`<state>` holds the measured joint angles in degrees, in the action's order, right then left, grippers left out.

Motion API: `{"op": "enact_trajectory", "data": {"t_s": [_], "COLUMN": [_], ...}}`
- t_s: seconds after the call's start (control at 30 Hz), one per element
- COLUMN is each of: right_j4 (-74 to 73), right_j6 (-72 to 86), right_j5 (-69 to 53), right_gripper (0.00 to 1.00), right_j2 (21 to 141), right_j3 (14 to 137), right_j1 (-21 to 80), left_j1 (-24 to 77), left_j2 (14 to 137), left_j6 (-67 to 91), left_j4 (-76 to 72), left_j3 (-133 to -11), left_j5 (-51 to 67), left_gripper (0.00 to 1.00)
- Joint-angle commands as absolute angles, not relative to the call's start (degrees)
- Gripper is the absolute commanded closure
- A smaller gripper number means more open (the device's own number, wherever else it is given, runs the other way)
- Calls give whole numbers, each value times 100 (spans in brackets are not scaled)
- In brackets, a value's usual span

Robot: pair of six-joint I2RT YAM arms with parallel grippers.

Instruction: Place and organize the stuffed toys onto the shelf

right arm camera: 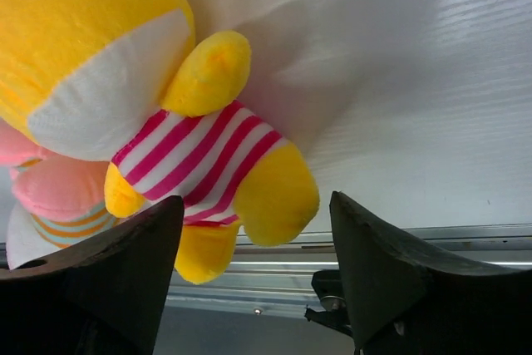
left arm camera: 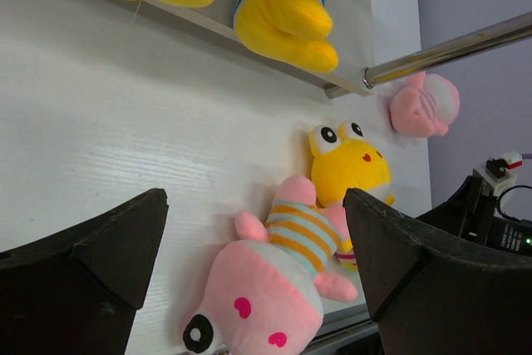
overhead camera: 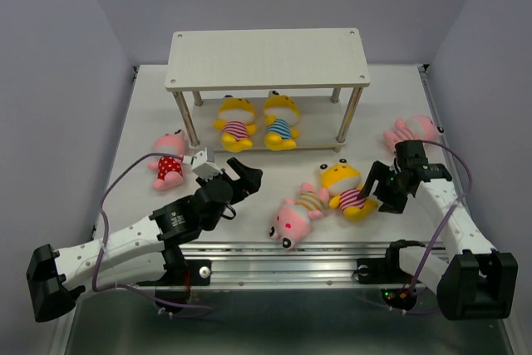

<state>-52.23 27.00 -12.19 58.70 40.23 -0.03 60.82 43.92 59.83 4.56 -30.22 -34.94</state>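
Note:
The wooden shelf (overhead camera: 266, 56) stands at the back; two yellow toys (overhead camera: 237, 122) (overhead camera: 281, 120) sit on its lower board. A pink toy in a red-dotted shirt (overhead camera: 169, 160) lies left of the shelf, and another pink toy (overhead camera: 411, 132) lies at the right. A pink toy in an orange-striped shirt (overhead camera: 293, 216) (left arm camera: 274, 288) and a yellow toy in a pink-striped shirt (overhead camera: 345, 187) (right arm camera: 100, 64) lie together near the front. My left gripper (overhead camera: 247, 176) (left arm camera: 256, 205) is open and empty, left of the striped pink toy. My right gripper (overhead camera: 380, 192) (right arm camera: 256, 201) is open, its jaws on either side of the yellow toy's legs.
The table's metal front rail (right arm camera: 374, 243) runs just in front of the right gripper and the two front toys. Thin metal shelf legs (left arm camera: 449, 47) stand at the shelf's near right corner. Grey walls close in the left, right and back.

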Motion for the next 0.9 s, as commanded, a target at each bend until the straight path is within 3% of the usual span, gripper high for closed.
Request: {"op": "enact_trajectory", "data": {"t_s": [0.0, 0.17, 0.2, 0.27, 0.33, 0.37, 0.4, 0.87], "right_j4": [-4992, -5045, -5036, -5027, -5010, -4984, -4931, -4694], "right_j6": [2944, 3076, 3111, 3138, 3155, 3164, 3181, 3032], "right_j5": [-1072, -818, -800, -809, -826, -904, -949, -1906], "right_gripper": [25, 54, 63, 70, 83, 95, 99, 99], "right_j2": [5976, 6205, 6222, 6232, 6214, 6153, 6118, 5010], "right_j3": [3938, 3938, 3938, 3929, 3929, 3929, 3929, 4930], "right_j1": [211, 448, 509, 510, 510, 510, 510, 510], "left_j1": [6108, 6108, 6108, 6108, 6108, 6108, 6108, 6108], "left_j2": [4245, 4131, 4122, 4096, 4061, 4034, 4017, 2989], "left_j6": [6170, 6170, 6179, 6187, 6214, 6214, 6231, 6407], "left_j4": [624, 756, 773, 791, 861, 887, 922, 1231], "left_j3": [-2874, -2865, -2848, -2821, -2821, -2821, -2821, -2549], "left_j5": [-3867, -4043, -4052, -4087, -4148, -4166, -4183, -4245], "left_gripper": [1, 1, 1, 1, 1, 1, 1, 1]}}
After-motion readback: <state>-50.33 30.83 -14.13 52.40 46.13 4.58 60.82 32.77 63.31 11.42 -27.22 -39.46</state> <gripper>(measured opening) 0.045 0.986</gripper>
